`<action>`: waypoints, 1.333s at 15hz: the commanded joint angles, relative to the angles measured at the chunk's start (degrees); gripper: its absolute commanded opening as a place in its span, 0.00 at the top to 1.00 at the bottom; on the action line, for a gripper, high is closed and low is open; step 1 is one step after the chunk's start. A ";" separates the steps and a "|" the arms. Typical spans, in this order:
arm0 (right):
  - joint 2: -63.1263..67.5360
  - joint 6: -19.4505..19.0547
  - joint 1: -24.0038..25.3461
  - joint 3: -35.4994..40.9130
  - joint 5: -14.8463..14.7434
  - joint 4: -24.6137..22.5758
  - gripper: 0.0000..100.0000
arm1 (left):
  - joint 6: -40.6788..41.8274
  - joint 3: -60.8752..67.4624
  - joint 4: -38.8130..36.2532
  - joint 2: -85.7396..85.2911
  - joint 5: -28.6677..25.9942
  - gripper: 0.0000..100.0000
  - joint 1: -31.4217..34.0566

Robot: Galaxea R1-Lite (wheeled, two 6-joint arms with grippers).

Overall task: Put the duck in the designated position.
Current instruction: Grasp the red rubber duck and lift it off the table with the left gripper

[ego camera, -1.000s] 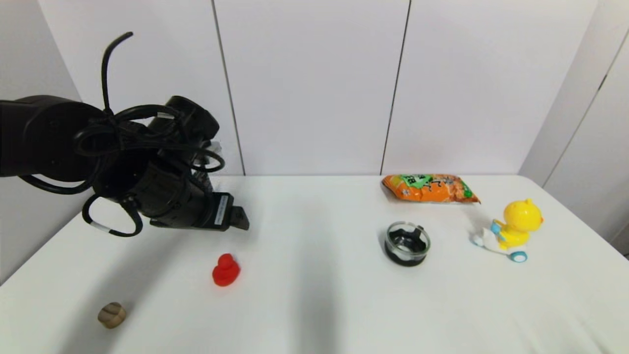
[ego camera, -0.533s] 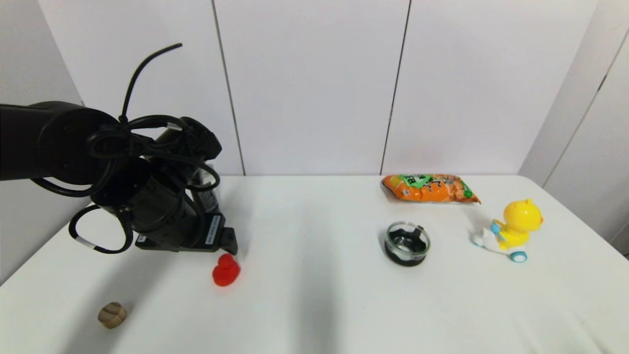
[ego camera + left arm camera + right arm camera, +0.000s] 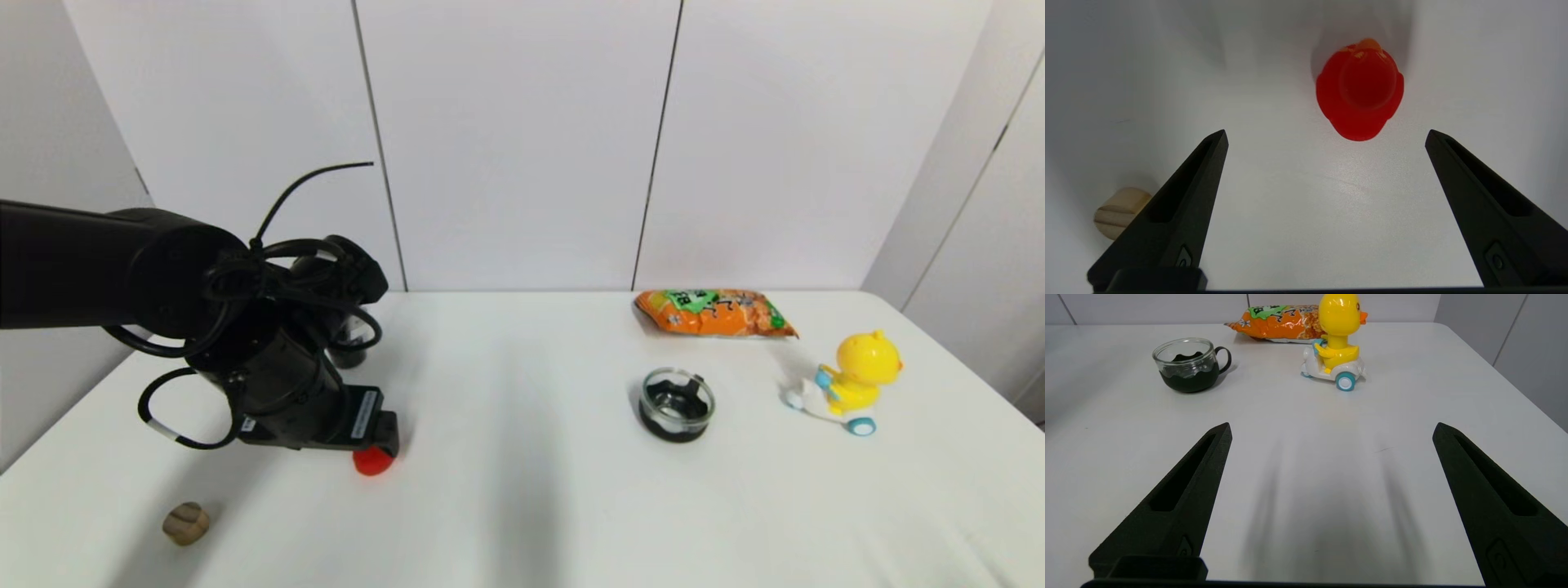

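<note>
The small red duck [image 3: 372, 462] sits on the white table [image 3: 522, 490] at the left front, half hidden in the head view by my left gripper [image 3: 384, 437], which hangs directly over it. From the left wrist view the duck [image 3: 1359, 92] lies just beyond the tips of my left gripper [image 3: 1326, 134], whose fingers [image 3: 1196, 179] are spread wide and touch nothing. My right gripper [image 3: 1331, 428] is open too, low over bare table near the right front, and does not show in the head view.
A tan wooden block [image 3: 185, 523] lies front left of the duck, also seen as the wooden block [image 3: 1120, 212]. To the right stand a glass cup with a black base [image 3: 676, 404], an orange snack bag [image 3: 712, 313] and a yellow duck on a white scooter [image 3: 849, 384].
My left arm has come down and forward from above the table to just over the duck, now covering its upper half in the head view. The duck has not moved.
</note>
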 commanded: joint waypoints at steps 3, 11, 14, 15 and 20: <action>0.07 -0.01 0.01 0.00 0.01 -0.02 0.00 | -0.17 2.53 -4.22 1.75 0.12 0.00 -2.74; 0.07 -0.01 0.01 0.00 0.01 -0.02 0.00 | -0.09 2.36 -7.56 3.94 0.38 0.00 -3.09; 0.07 -0.01 0.01 0.00 0.01 -0.02 0.00 | -0.17 2.36 -7.65 4.73 0.47 0.00 -3.01; 0.07 -0.01 0.01 0.00 0.01 -0.02 0.00 | -0.17 2.36 -7.65 4.91 0.38 0.00 -2.92; 0.07 -0.01 0.01 0.00 0.01 -0.02 0.00 | -0.26 1.92 -7.91 5.35 0.38 0.00 -2.04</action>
